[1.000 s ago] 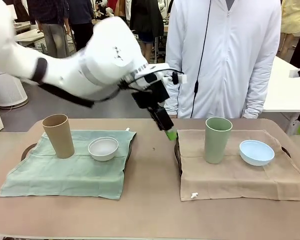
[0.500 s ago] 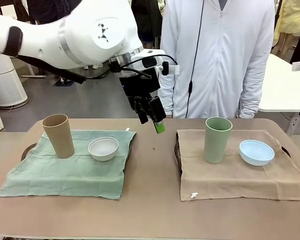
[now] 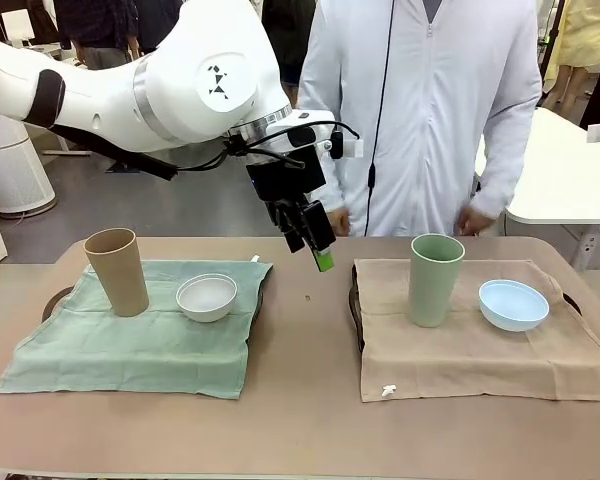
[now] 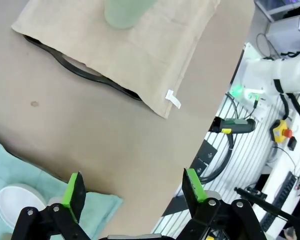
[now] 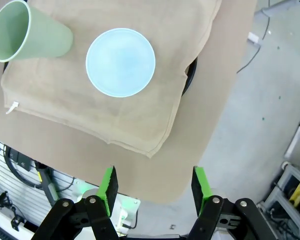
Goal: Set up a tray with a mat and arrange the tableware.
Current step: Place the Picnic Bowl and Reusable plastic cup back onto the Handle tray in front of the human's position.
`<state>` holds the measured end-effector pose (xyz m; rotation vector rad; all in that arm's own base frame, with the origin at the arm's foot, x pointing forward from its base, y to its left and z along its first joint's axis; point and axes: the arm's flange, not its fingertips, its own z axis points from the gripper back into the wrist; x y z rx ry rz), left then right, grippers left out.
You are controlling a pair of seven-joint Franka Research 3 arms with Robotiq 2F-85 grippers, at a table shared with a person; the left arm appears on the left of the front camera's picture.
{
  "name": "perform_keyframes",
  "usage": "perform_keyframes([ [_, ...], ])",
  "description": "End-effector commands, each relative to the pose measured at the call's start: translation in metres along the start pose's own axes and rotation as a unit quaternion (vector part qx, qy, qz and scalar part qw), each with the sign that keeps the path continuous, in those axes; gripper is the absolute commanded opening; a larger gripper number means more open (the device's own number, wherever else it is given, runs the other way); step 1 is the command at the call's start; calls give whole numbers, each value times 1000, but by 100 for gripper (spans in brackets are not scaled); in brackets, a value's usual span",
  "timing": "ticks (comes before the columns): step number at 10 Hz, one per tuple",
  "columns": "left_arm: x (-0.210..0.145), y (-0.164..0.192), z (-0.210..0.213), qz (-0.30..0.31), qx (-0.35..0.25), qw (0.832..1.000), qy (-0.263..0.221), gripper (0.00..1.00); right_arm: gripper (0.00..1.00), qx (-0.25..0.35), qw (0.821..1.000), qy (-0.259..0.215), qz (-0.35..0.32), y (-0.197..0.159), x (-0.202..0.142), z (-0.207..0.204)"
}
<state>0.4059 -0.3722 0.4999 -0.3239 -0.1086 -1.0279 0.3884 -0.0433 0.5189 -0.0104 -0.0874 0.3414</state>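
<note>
The tan cup (image 3: 118,270) and the white bowl (image 3: 207,296) stand on a green mat (image 3: 130,345) at the left. On a beige mat (image 3: 480,345) over a dark tray (image 3: 354,300) at the right are the sage green cup (image 3: 435,278) and the pale blue bowl (image 3: 513,304). My left gripper (image 3: 318,250) hangs above the bare table between the two mats, open and empty, as the left wrist view (image 4: 133,187) confirms. My right gripper (image 5: 154,183) is open and empty, high up and off to the right of the pale blue bowl (image 5: 120,62) and the sage green cup (image 5: 27,32).
A person in a white jacket stands at the table's far side, one hand (image 3: 472,218) low near the edge. A strip of bare table (image 3: 305,350) runs between the mats. The table's edge (image 5: 225,100) drops to the floor beyond the beige mat.
My left gripper has lifted and drawn back to the left, away from the beige mat's near corner. The person has shifted to the left.
</note>
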Motion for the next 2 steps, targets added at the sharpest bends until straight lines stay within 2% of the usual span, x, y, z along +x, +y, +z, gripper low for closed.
perform_keyframes([
  [1,-4,-1,3,-4,-9,1000,-9,100,76,-1,1000,2,4,-1,1,0],
  [2,-4,-1,3,-4,-9,1000,-9,100,76,-1,1000,2,4,-1,1,0],
])
